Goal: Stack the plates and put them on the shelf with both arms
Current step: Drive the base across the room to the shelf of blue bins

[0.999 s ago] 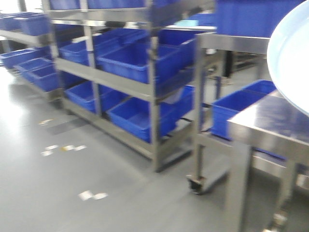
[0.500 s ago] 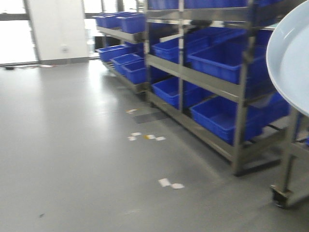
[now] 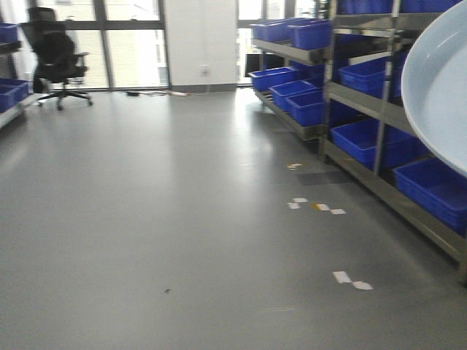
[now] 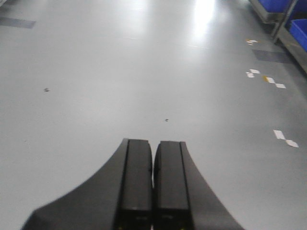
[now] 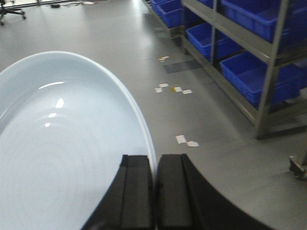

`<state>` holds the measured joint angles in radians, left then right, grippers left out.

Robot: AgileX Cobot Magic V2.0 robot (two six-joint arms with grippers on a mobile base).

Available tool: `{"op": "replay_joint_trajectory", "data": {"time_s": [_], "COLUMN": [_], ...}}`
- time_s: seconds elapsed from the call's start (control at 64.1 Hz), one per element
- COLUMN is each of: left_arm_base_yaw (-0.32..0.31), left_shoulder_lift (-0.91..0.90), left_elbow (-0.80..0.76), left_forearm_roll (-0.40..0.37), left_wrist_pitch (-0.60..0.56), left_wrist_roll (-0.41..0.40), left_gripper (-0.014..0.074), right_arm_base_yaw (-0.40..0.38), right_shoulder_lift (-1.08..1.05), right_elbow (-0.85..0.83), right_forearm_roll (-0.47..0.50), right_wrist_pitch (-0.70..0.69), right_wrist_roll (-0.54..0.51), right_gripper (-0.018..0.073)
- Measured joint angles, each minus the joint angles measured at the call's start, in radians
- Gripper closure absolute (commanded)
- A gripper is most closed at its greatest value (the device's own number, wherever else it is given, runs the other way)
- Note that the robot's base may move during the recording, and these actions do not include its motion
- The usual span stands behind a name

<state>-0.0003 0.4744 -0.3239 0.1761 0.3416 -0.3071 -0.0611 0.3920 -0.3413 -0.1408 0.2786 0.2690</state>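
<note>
The right end effector (image 5: 154,191) pinches the rim of the plate (image 5: 57,153), which extends toward 10 o'clock. The left end effector (image 4: 153,184) is pressed together, empty, over the floor (image 4: 120,72).

Front cam looks level across the grey floor (image 3: 160,219), wide. Wrist cams stare down close over the black left gripper (image 4: 153,148) and black right gripper (image 5: 155,160). All share the white tape scraps (image 3: 352,281); front and right also the pale bluish-white plate (image 3: 438,87), probably the steel blue-bin rack (image 3: 361,100).

Floor (image 3: 182,219) open left; rack (image 3: 356,100), plate (image 3: 445,87) crowd right.
</note>
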Motion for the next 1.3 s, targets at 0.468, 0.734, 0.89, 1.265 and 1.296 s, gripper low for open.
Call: {"op": "replay_joint_trajectory", "data": {"time_s": [0.468, 0.734, 0.89, 1.265, 1.296], "left_arm_base_yaw": [0.0, 0.0, 0.0, 0.0, 0.0], "left_shoulder_lift": [-0.002, 0.004, 0.01, 0.01, 0.01], "left_elbow": [0.0, 0.002, 0.004, 0.004, 0.004], "left_forearm_roll": [0.0, 0.0, 0.0, 0.0, 0.0], "left_wrist_pitch": [0.0, -0.004, -0.004, -0.004, -0.004], "left_wrist_roll": [0.0, 0.0, 0.0, 0.0, 0.0], "left_gripper": [0.0513, 0.0513, 0.0513, 0.0513, 0.0513], "right_arm_base_yaw": [0.0, 0.0, 0.0, 0.0, 0.0], "right_shoulder_lift": [0.0, 0.0, 0.002, 0.002, 0.002], "right_elbow": [0.0, 0.002, 0.002, 0.002, 0.002], "right_forearm_roll": [0.0, 0.0, 0.0, 0.0, 0.0], "right_wrist_pitch": [0.0, 0.0, 0.002, 0.004, 0.004], "right_wrist_roll": [0.0, 0.0, 0.0, 0.0, 0.0], "right_gripper": [0.0511, 0.0511, 0.0511, 0.0511, 0.0511]}}
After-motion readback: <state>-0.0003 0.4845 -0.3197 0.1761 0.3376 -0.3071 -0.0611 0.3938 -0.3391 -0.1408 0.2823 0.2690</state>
